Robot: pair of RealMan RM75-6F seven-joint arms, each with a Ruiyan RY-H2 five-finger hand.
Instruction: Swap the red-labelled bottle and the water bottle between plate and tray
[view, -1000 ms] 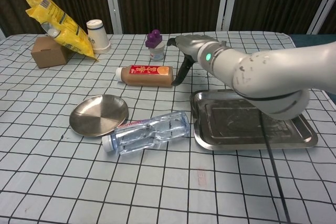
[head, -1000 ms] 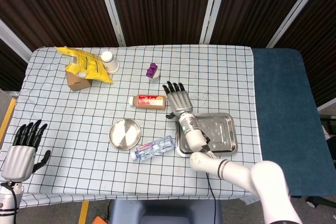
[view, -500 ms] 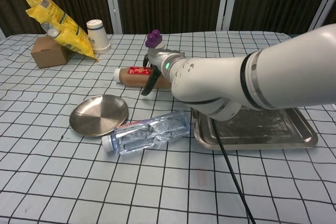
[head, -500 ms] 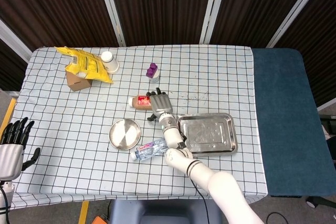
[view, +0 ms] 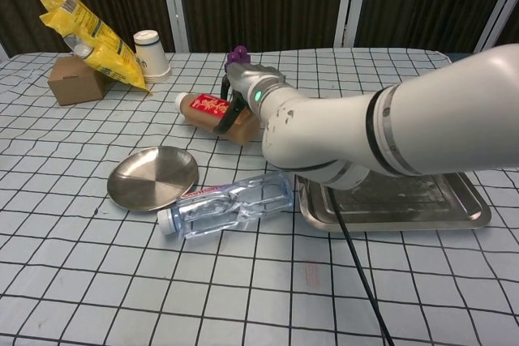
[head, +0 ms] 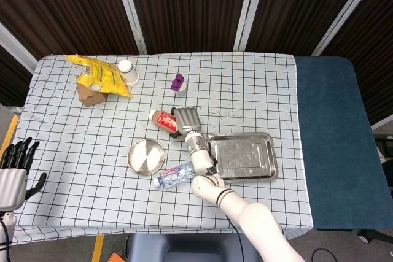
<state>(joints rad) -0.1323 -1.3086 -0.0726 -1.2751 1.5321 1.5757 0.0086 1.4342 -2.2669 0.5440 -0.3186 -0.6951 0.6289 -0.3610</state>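
near the middle of the checked tablecloth (head: 258, 90), the right hand (head: 187, 119) lies over the red-labelled bottle (head: 163, 119), its fingers wrapped around the bottle's right end. in the chest view the hand (view: 242, 87) grips the brown body of that bottle (view: 204, 108), which lies on its side and tilts slightly, white cap toward the left. the bottle sits on the cloth, above the round metal plate (head: 146, 156) and to the left of the metal tray (head: 242, 156), inside neither. the water bottle (head: 179, 173) lies on its side on the cloth between plate and tray, its cap end just beside the plate's rim; in the chest view it (view: 227, 202) nearly touches the tray's (view: 454, 216) left edge. the left hand (head: 15, 170) hangs off the table's left side, holding nothing, fingers straight and slightly spread. at the far left of the table stand a cardboard box (head: 89, 94), a yellow snack bag (head: 101, 75) leaning on it, and a white paper cup (head: 127, 71). a small purple-capped jar (head: 178, 82) stands just above the right hand.
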